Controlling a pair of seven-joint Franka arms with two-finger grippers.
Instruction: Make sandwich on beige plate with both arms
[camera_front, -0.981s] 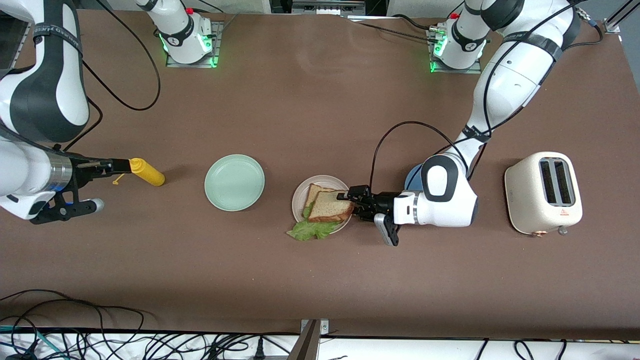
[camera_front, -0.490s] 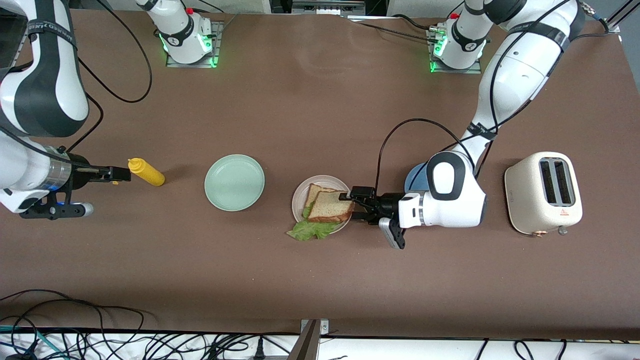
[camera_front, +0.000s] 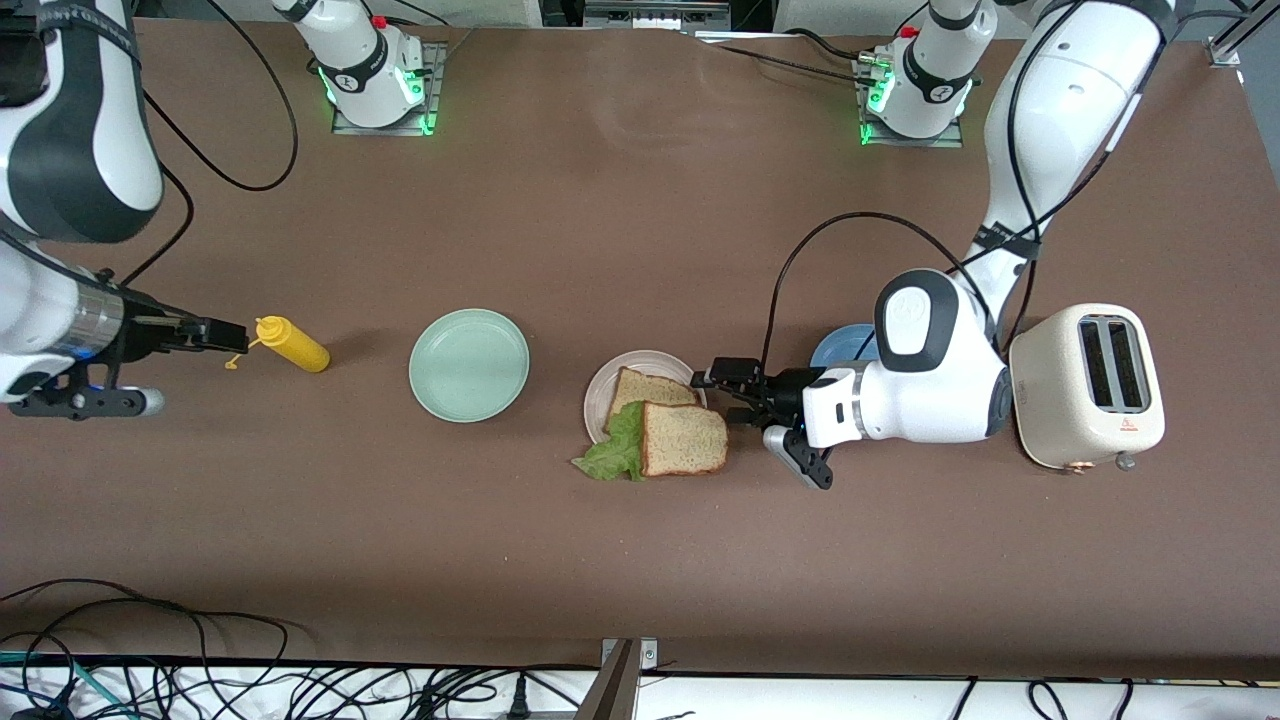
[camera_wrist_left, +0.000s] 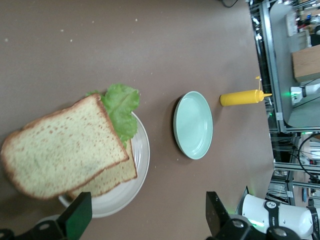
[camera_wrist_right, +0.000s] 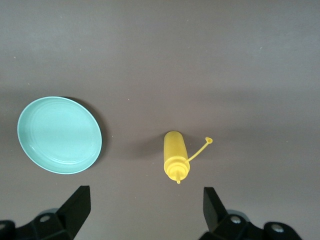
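Observation:
The beige plate (camera_front: 600, 392) holds one bread slice (camera_front: 655, 386) with the lettuce leaf (camera_front: 612, 455) on it, hanging over the rim. The second slice (camera_front: 685, 438) lies tilted on top and overhangs the plate's edge nearer the front camera. My left gripper (camera_front: 732, 393) is open and empty, just beside the plate toward the left arm's end. In the left wrist view the top slice (camera_wrist_left: 60, 150), lower slice (camera_wrist_left: 110, 181), lettuce (camera_wrist_left: 122, 107) and plate (camera_wrist_left: 137, 160) lie ahead of the open left gripper (camera_wrist_left: 147, 215). My right gripper (camera_front: 228, 336) is open and empty beside a yellow bottle (camera_front: 292, 343).
A mint green plate (camera_front: 469, 364) sits between the bottle and the beige plate. A blue plate (camera_front: 838, 348) is partly hidden under the left arm. A cream toaster (camera_front: 1088, 385) stands at the left arm's end. The right wrist view shows the bottle (camera_wrist_right: 175, 155) and green plate (camera_wrist_right: 60, 135).
The left gripper let go of the top slice and drew back toward the left arm's end; the slice now overhangs the plate. The right gripper stayed beside the yellow bottle.

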